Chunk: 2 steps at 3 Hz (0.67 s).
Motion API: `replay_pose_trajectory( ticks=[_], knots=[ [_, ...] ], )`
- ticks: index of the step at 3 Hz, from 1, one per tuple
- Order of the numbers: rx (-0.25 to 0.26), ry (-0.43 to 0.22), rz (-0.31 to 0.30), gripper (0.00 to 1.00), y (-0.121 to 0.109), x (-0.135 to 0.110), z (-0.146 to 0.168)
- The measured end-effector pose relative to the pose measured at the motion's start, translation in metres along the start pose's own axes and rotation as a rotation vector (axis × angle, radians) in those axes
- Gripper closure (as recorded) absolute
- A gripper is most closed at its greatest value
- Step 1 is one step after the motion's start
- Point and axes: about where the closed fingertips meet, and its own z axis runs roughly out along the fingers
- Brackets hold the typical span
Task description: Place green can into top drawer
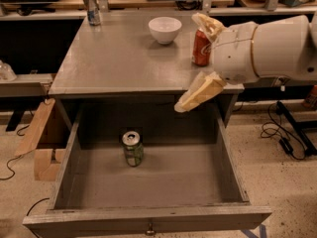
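Finishing the placement: by my reading the task is all but done, and what remains is getting the arm clear without disturbing anything.
Green can (132, 148): it stands upright on the drawer floor, left of centre and toward the back. It is apart from every wall and nothing touches it.
Top drawer (148, 216): it is pulled out wide under the table (109, 58), with its front panel and small knob nearest the camera. The can is the only thing seen inside.
Gripper (187, 63): its two tan fingers are spread wide and hold nothing. It hangs well above tabletop height by the table's front right edge, up and to the right of the can and well apart from it.
Red cola can (200, 51): it stands on the tabletop right behind the upper finger. The two overlap in this view, so I cannot tell whether they touch.
White bowl (165, 29): it sits further back on the tabletop, clear of the arm.
Silver-blue can (91, 6): it is at the far back left corner, out of the way.
Doing it well: leave the fingers spread and draw the arm off to the right, away from the red cola can. Avoid sweeping across the tabletop or dipping toward the drawer.
Risk: an upright drink can probably tips at a light knock, so a bump to the table or drawer could topple either can.
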Motion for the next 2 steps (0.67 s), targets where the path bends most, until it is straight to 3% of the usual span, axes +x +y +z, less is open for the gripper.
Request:
replay_pose_trajectory(
  ticks=[2],
  knots=[
    [0.016, 0.012, -0.024, 0.00, -0.006, 0.010, -0.002]
  ],
)
